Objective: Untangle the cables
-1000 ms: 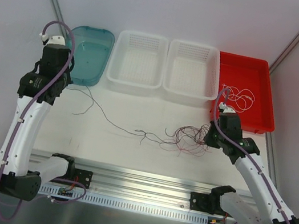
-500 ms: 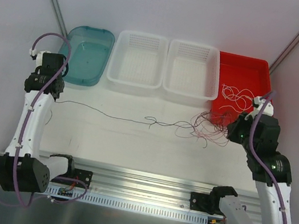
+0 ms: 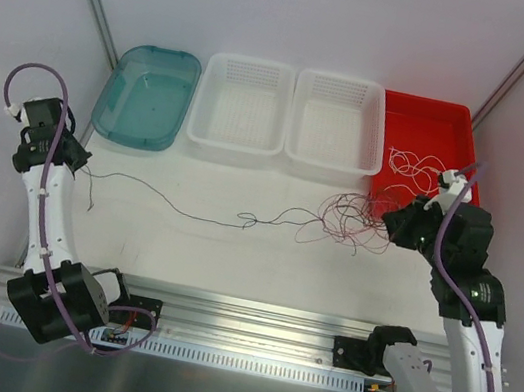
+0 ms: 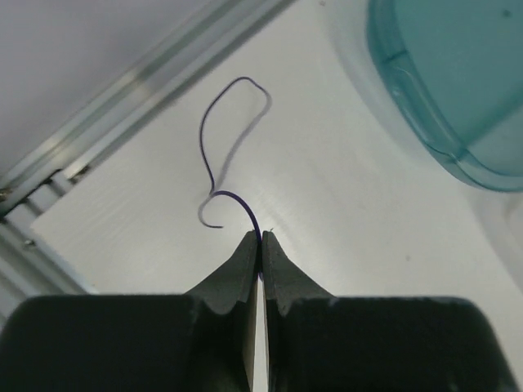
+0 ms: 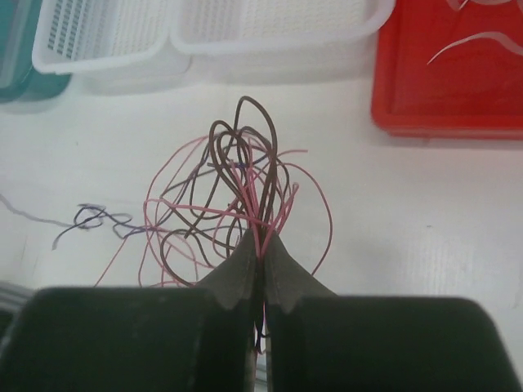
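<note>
Cables [image 3: 344,221]: thin loose wires strung across the white tabletop [image 3: 181,253] between my two sets of fingers, both clamped shut on them.
At the tabletop's far edge sit a red rectangular plastic tray [image 3: 447,127] holding curly white wires [image 3: 414,167], two white perforated plastic baskets [image 3: 245,102] and a translucent teal plastic tray [image 3: 153,96]. A tangle of brown and pink wires [image 5: 237,180] fans out from my right fingers [image 5: 260,249], just in front of the red tray. One dark wire [image 3: 170,200] runs from it, through a small knot [image 3: 247,221], to my left fingers [image 4: 260,241], which pinch its curled end near the teal tray.
</note>
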